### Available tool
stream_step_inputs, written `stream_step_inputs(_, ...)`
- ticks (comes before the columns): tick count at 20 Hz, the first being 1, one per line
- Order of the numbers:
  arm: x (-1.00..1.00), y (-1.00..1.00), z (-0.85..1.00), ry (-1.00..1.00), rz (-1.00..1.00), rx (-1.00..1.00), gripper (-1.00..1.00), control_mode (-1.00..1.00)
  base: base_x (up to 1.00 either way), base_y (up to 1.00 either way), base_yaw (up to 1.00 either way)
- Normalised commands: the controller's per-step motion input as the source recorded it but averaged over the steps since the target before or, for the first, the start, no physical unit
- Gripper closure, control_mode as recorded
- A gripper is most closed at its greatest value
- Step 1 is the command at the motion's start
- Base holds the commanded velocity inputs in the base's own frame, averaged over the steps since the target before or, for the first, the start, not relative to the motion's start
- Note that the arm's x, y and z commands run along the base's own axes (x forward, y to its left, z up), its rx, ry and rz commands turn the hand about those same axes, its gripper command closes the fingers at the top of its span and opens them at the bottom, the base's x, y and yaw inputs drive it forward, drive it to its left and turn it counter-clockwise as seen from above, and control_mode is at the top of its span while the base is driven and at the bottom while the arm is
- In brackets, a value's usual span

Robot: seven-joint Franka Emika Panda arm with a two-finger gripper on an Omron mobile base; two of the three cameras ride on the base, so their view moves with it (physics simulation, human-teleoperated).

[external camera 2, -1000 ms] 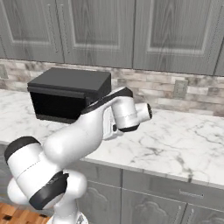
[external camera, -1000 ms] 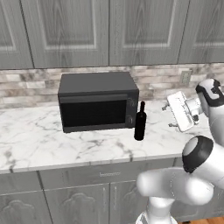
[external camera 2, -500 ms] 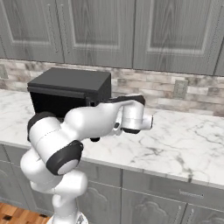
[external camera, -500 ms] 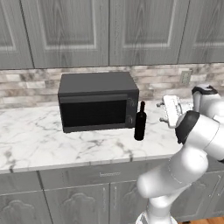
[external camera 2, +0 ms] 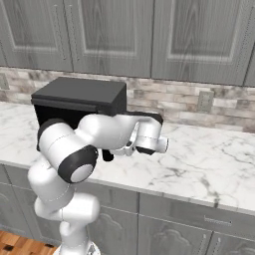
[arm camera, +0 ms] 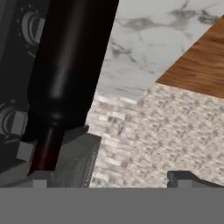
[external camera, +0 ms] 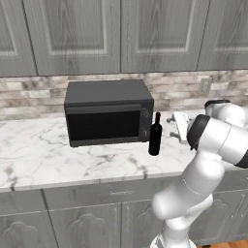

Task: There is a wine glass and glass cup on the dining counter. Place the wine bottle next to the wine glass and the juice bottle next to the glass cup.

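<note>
One tool [external camera: 177, 127] concerns us here, and its two fingers stand wide apart with nothing between them. In the hand view we see the two dark fingertips [arm camera: 38, 179] low at either side, and the wine bottle [external camera: 155, 134] running lengthwise up the picture just over the one on the left — its red-topped neck nearest the tool, its black body further off. So the bottle lies off-centre in the gap, close to one finger and well apart from the other.

Seen from the left base camera, the tool sits just beside the bottle on the side away from the microwave [external camera: 107, 112], about level with the bottle's upper half and pointing sideways toward it. The bottle stands upright on the worktop [external camera: 38, 155], its long axis vertical, just in front of the microwave's near corner — touching or merely close, we cannot tell.

We judge the step in hand to be the approach for a side grasp. What the coming move turns on is this offset: the tool would need to shift across so the bottle comes midway between the fingers before they close, without nudging it toward the microwave.
</note>
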Motion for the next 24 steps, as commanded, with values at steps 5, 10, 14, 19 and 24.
stream_step_inputs(5,0.30,0.11,-0.23,0.12,0.00,0.02,-1.00,-1.00,0.00,0.00,0.00)
stream_step_inputs(10,0.26,0.03,-0.23,0.10,0.00,0.02,-1.00,-1.00,0.00,0.00,0.00)
stream_step_inputs(14,0.30,0.00,-0.20,0.09,0.00,0.00,-1.00,-1.00,0.00,0.00,0.00)
stream_step_inputs(19,0.39,0.02,-0.18,0.07,0.00,0.00,-1.00,-1.00,0.00,0.00,0.00)
stream_step_inputs(24,0.29,0.13,-0.19,0.04,0.00,0.00,-1.00,-1.00,0.00,0.00,0.00)
